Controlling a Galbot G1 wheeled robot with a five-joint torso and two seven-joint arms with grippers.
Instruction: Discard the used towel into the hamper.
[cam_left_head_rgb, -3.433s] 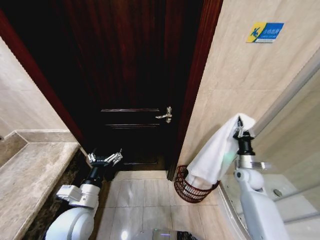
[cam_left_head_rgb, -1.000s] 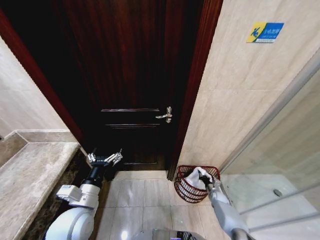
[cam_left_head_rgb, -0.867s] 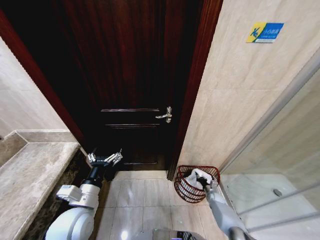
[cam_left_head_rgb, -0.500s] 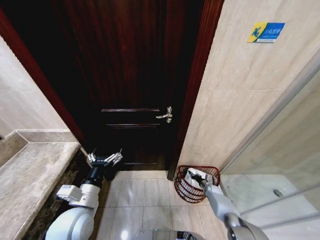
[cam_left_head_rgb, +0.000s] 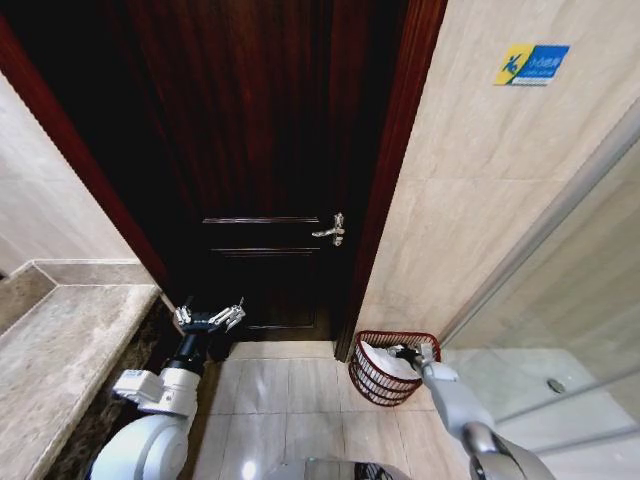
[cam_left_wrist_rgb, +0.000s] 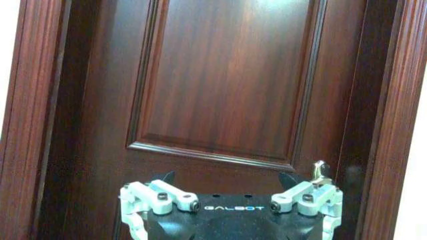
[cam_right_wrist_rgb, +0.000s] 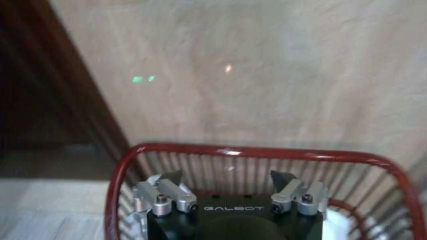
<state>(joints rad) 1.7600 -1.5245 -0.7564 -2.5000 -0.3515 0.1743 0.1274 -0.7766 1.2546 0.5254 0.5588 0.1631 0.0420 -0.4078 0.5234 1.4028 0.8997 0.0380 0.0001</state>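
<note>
— One towel (cam_left_head_rgb: 381, 362), white, lies inside your hamper (cam_left_head_rgb: 372, 385); where does that basket stand?

— You'll find the reddish-brown wire hamper on the tiled floor (cam_left_head_rgb: 285, 400) at the right, in the corner between the dark wooden door (cam_left_head_rgb: 270, 160) and the beige tiled wall (cam_left_head_rgb: 470, 200).

— And your right gripper (cam_left_head_rgb: 408, 353)?

— It sits at the hamper's rim, just above the towel, fingers (cam_right_wrist_rgb: 160, 192) spread apart and gripping nothing.

— What about your left gripper (cam_left_head_rgb: 209, 318)?

— It hangs parked at the left, near the marble counter (cam_left_head_rgb: 60, 360), facing the door, fingers (cam_left_wrist_rgb: 163, 195) also spread and empty. You can see the silver door handle (cam_left_head_rgb: 331, 229) farther off, above the hamper, and a blue and yellow sign (cam_left_head_rgb: 531, 63) high on the wall.
</note>
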